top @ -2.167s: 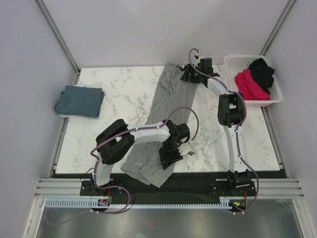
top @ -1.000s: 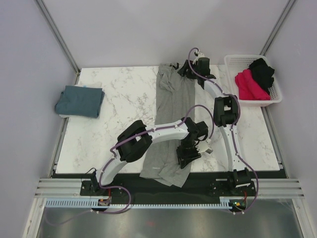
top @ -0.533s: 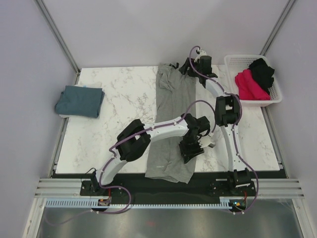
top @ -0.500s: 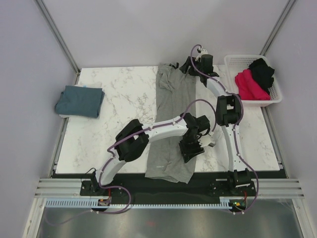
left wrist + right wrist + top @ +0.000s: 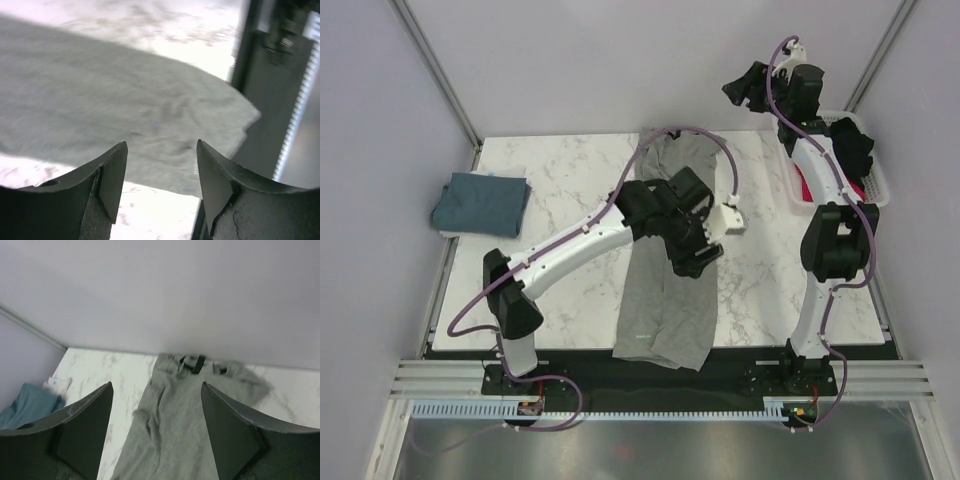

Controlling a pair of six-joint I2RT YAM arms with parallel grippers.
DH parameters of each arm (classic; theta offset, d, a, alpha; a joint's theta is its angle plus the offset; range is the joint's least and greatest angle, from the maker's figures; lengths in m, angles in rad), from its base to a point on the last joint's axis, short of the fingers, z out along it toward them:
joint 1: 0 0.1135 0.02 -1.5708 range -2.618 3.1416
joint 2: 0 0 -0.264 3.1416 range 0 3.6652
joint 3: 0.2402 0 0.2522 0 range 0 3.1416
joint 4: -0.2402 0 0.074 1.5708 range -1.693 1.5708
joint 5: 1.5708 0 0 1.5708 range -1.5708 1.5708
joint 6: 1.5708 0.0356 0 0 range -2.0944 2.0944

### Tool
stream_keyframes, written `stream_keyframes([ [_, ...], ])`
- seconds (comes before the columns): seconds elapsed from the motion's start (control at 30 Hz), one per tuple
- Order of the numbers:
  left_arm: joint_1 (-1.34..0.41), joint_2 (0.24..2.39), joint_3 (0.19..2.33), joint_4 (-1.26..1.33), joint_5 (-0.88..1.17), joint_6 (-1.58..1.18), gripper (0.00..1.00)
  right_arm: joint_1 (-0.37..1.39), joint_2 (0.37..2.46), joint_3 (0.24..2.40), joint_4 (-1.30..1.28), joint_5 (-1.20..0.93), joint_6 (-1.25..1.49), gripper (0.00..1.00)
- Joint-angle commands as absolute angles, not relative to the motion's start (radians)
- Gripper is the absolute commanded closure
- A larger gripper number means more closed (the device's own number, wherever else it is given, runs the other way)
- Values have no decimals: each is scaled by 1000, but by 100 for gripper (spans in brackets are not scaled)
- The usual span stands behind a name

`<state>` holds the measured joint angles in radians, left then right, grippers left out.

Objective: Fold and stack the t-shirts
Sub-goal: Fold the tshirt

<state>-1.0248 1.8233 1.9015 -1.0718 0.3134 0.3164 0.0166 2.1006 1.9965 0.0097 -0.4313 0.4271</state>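
Moved: both arms have lifted off the grey shirt [image 5: 665,300]; the right one is now high at the rear.
Left gripper [image 5: 161,150]: spread, empty, above the shirt.
Right gripper [image 5: 156,387]: spread, empty.
Grey shirt: soft knit, long strip down the desk [image 5: 560,180], hem over the near edge.
Neck tag [image 5: 193,363]: dark, unreadable.
Teal shirt [image 5: 480,203]: folded, far left.

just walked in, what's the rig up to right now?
Two arms are partway through folding t-shirts. A grey shirt lies stretched lengthwise down the table, its near end hanging over the front edge. The left end effector hovers open and empty above the shirt's middle. The right end effector is raised high near the back wall, also open and empty. A teal shirt sits folded at the left, and a black shirt shows in the basket.
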Motion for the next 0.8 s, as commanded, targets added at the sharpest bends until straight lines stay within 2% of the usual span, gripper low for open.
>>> stream_keyframes([
  [0.0,-781,1902,1982,-1023,299,305,35,29,2039,1837,-69,-514,475,21],
  [0.17,-546,2101,2173,-977,449,235,34,29,1987,1662,-20,-554,575,21],
  [0.27,-434,2186,2276,-881,531,226,31,31,2008,1641,-8,-560,574,21],
  [0.4,-385,2250,2275,-764,598,233,30,35,2068,1678,17,-577,554,21],
  [0.67,-333,2414,2319,-563,742,51,18,74,2215,1729,58,-607,594,20],
  [0.77,-333,2473,2335,-526,733,28,15,80,2272,1758,61,-611,584,20],
])
